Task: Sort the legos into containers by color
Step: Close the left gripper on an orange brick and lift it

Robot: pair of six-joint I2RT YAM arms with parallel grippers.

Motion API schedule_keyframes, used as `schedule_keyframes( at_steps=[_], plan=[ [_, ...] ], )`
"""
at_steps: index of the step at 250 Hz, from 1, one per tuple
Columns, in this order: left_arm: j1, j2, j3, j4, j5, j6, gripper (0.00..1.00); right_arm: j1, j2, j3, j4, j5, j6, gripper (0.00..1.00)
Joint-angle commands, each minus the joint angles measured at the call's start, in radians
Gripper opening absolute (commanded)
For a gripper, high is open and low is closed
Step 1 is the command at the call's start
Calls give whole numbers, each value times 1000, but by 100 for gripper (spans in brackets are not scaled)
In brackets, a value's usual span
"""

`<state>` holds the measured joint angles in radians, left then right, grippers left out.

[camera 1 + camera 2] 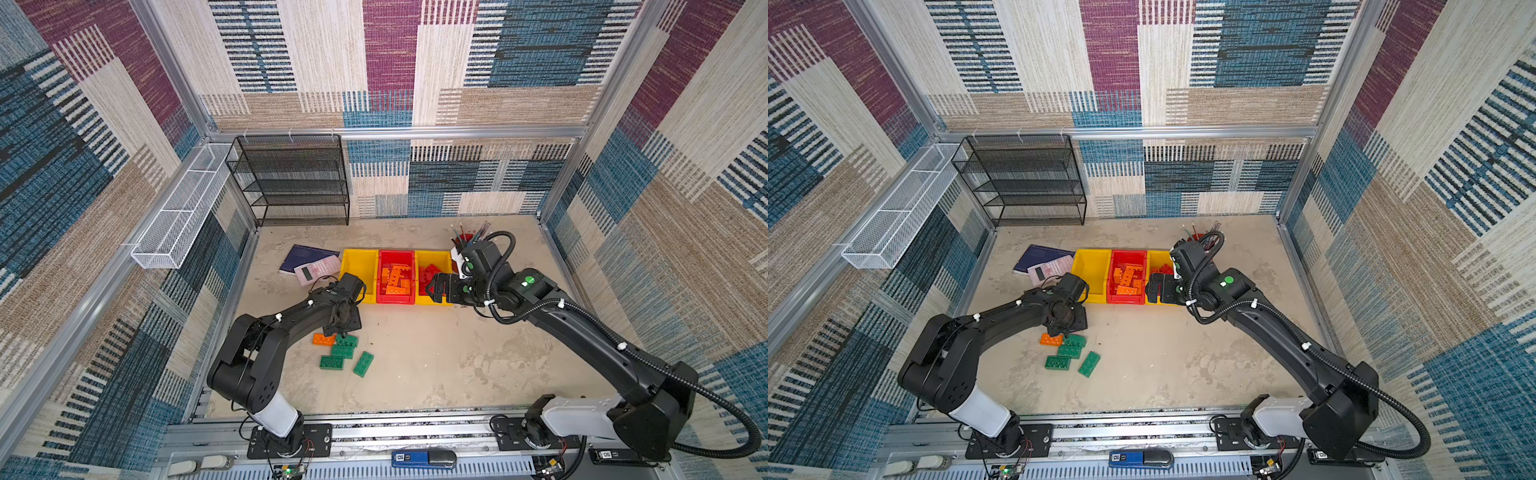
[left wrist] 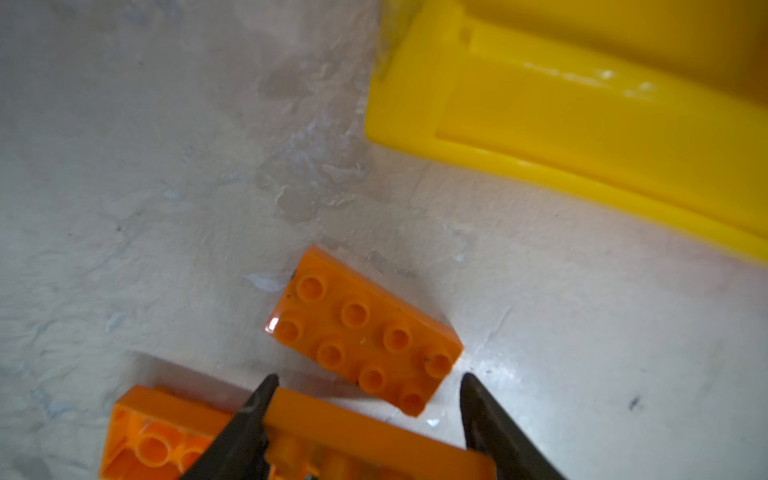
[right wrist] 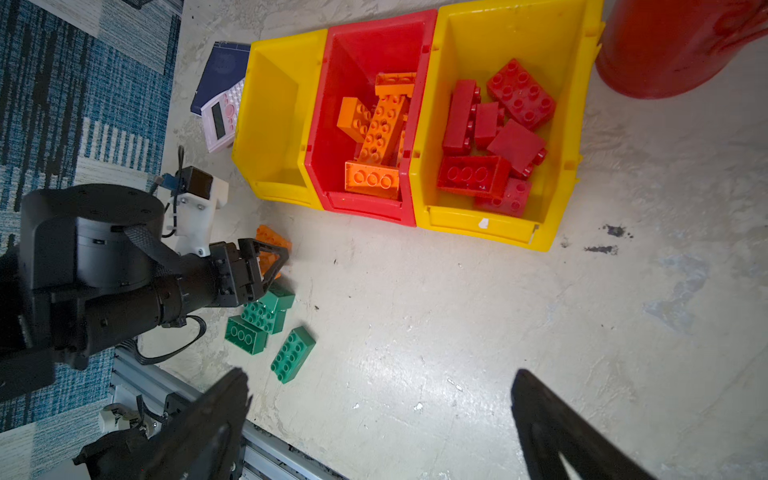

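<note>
On the grey mottled tabletop (image 1: 436,365), three open plastic bins in a touching row: left yellow bin (image 3: 278,193), red bin (image 3: 365,208) holding orange studded bricks (image 3: 380,124), right yellow bin (image 3: 490,228) holding red studded bricks (image 3: 473,174). By that bin's front hangs the right gripper (image 3: 380,415), jaws spread wide, nothing in them. Down at the table, left gripper (image 2: 370,376), jaws part-open astride an orange brick (image 2: 374,424) lying hollow side out; pinched or not, cannot tell. Just beyond, second orange brick (image 2: 365,336), studs up. Four green bricks (image 3: 291,353) clustered close by
</note>
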<state>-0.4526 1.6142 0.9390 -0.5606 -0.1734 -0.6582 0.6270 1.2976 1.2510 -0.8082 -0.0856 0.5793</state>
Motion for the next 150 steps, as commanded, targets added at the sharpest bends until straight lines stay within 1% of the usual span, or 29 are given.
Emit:
schedule_keyframes(
  at_steps=[1,45,72,110,150],
  plan=[
    [0,-17,30,-60,-9,-6,63,0,-12,-7,21,8,16,100],
    [0,-36,72,-104,-10,0,63,0,-26,-19,24,11,20,100],
    [-1,-40,135,-140,-9,11,63,0,-37,-25,24,16,22,100],
    [-15,-18,272,-189,-14,36,63,0,-64,-46,22,29,28,100],
    [-51,57,456,-236,-21,65,63,-1,-103,-71,16,43,38,100]
  ],
)
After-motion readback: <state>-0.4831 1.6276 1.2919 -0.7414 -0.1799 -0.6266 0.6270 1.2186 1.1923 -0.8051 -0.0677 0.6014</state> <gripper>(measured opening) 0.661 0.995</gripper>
